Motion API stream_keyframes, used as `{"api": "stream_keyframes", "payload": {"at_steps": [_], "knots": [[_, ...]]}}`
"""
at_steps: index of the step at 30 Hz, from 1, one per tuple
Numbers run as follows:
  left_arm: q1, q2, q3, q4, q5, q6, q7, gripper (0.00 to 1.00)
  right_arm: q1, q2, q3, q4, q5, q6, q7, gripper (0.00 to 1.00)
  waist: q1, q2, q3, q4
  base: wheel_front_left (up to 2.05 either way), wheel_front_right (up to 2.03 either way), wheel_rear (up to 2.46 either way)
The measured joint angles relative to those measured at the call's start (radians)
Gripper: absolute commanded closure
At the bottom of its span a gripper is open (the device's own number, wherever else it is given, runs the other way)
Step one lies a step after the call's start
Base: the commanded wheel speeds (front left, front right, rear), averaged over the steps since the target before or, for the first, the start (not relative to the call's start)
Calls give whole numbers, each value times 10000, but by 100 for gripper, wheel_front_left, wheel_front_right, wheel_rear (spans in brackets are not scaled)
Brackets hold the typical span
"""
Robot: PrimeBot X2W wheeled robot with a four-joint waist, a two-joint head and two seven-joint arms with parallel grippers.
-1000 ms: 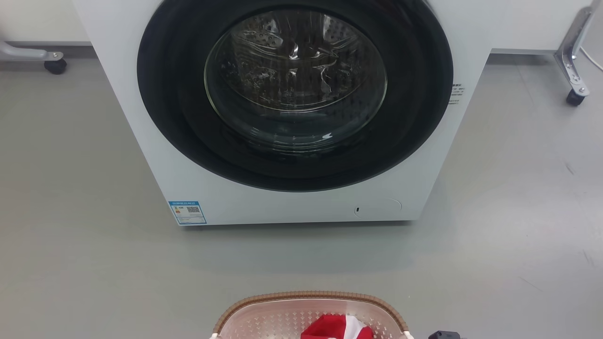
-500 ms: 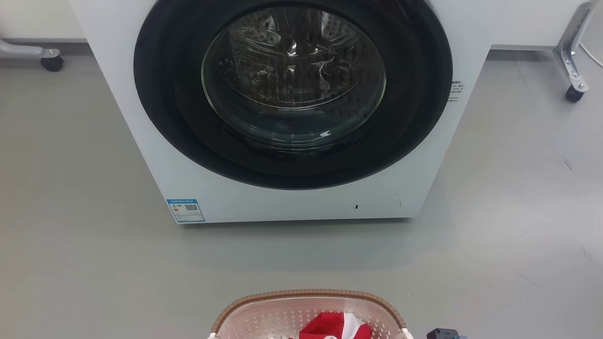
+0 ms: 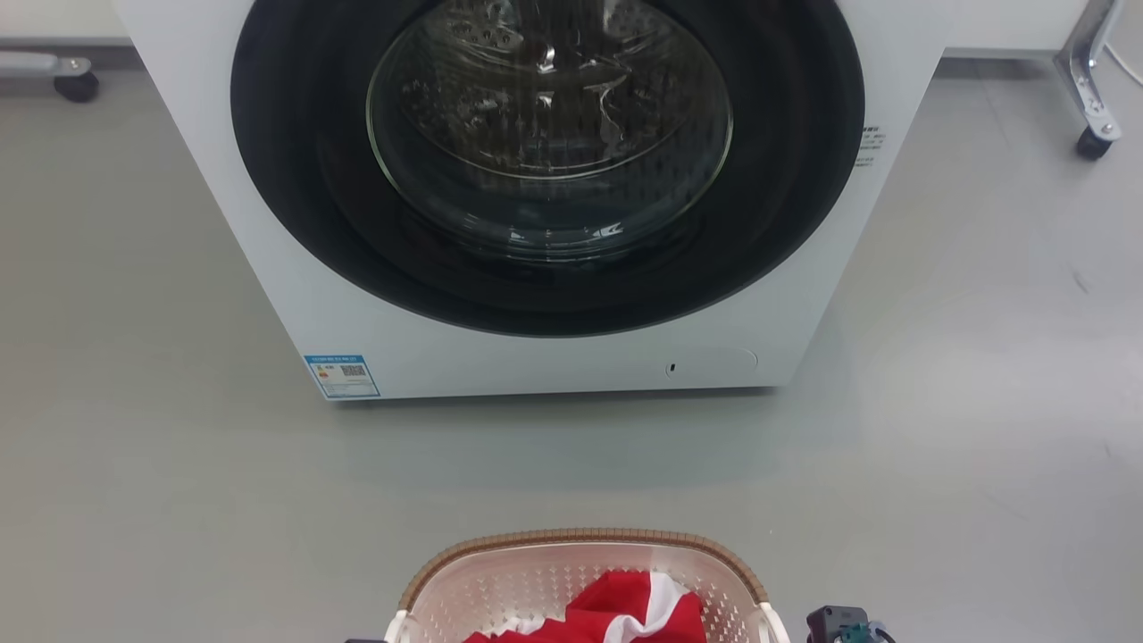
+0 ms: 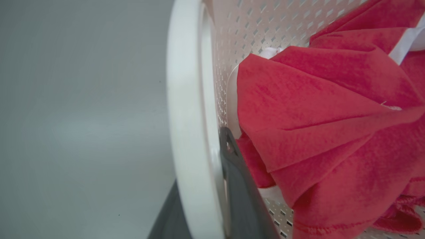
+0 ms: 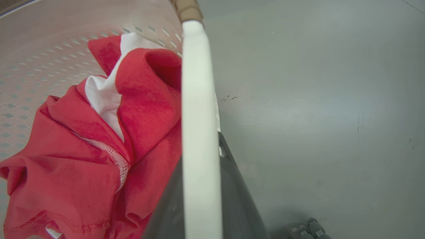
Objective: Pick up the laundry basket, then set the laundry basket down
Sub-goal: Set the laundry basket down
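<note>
- Bottom centre of head view: laundry basket [image 3: 585, 576], on the near side of the washer [image 3: 536, 366], with bare grey floor [image 3: 179, 464] between them
- Inside it, a bunched red and white garment [image 3: 625, 616]
- Left wrist view: left gripper [image 4: 202, 186] clamped on the white left handle [image 4: 186, 99], one dark finger inside the wall, one outside
- Right wrist view: right gripper [image 5: 199, 186] grips the white right handle [image 5: 199, 83] in the same way
- The basket seems level; grounded or raised, cannot tell
</note>
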Motion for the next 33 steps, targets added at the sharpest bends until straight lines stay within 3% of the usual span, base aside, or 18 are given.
{"api": "stream_keyframes", "payload": {"at_steps": [15,33], "knots": [[-1597,61,52,-299,21,169,-265,100,-1881,-48,-56,288,-100,-10,-343,100,2,1,1343,-54,0,0,0],[-3994,159,441,-629,121,366,-746,100,-4614,-157,-332,706,-548,50,-926,100,3,1,3877,-22,0,0,0]]}}
